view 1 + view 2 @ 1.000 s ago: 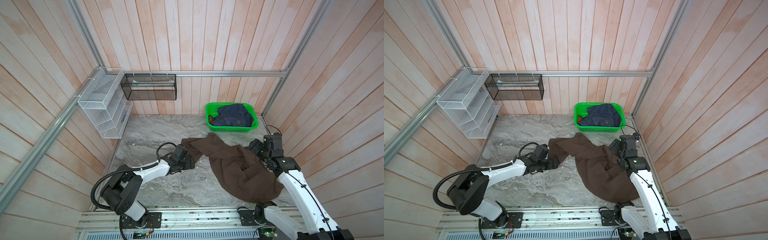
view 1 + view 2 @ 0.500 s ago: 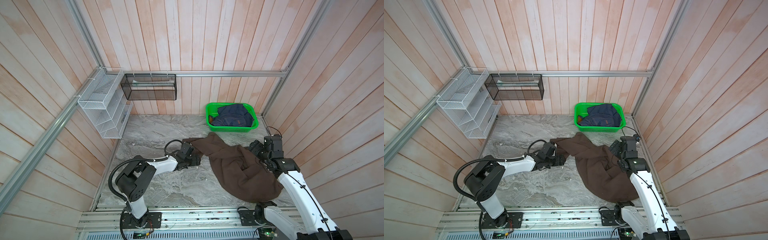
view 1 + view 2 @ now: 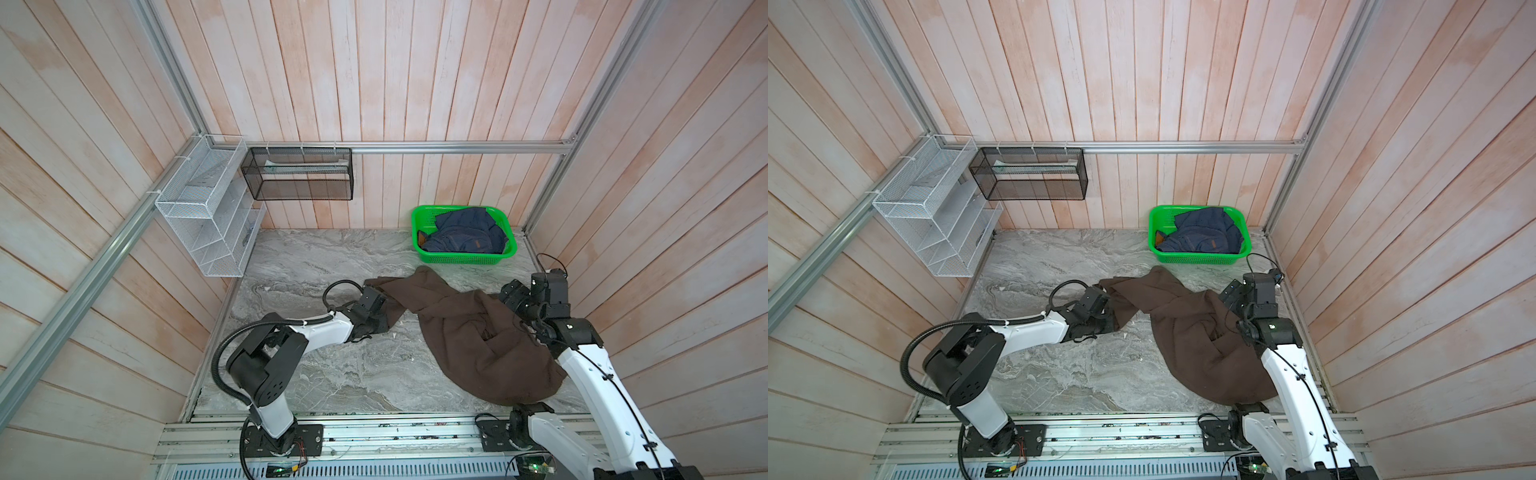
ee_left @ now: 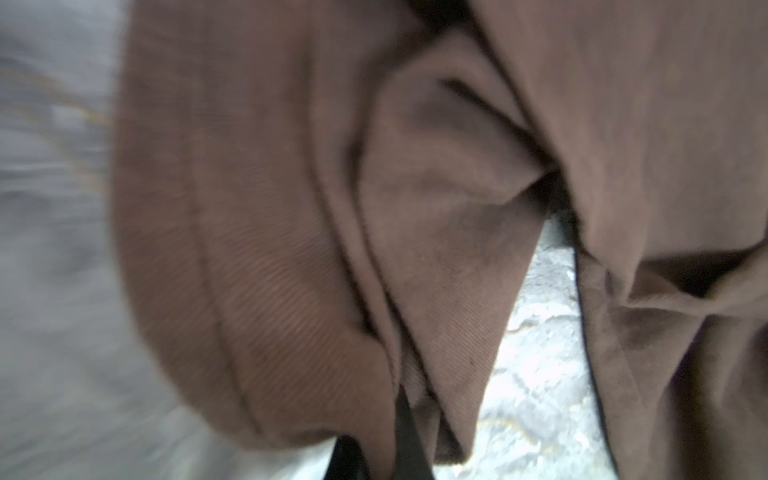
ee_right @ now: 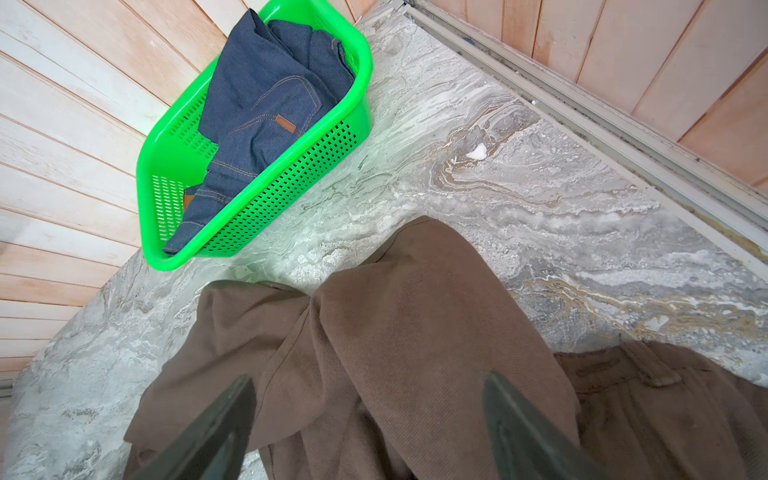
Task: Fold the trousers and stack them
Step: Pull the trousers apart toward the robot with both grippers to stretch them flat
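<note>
Trousers [image 3: 478, 336], brown and bunched, sprawl over the right half of the counter [image 3: 316, 266], long axis running from 10 o'clock to 5 o'clock. Left tool [image 3: 384, 313] is clamped on the leg end at the 10 o'clock tip. The right tool [image 3: 508, 296], jaws wide apart and holding nothing, hovers at the heap's 2 o'clock edge, near the waistband.

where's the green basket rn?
In both top views the green basket sits back right on the tabletop, by the rear wall, just behind the brown trousers, holding a denim garment.
</note>
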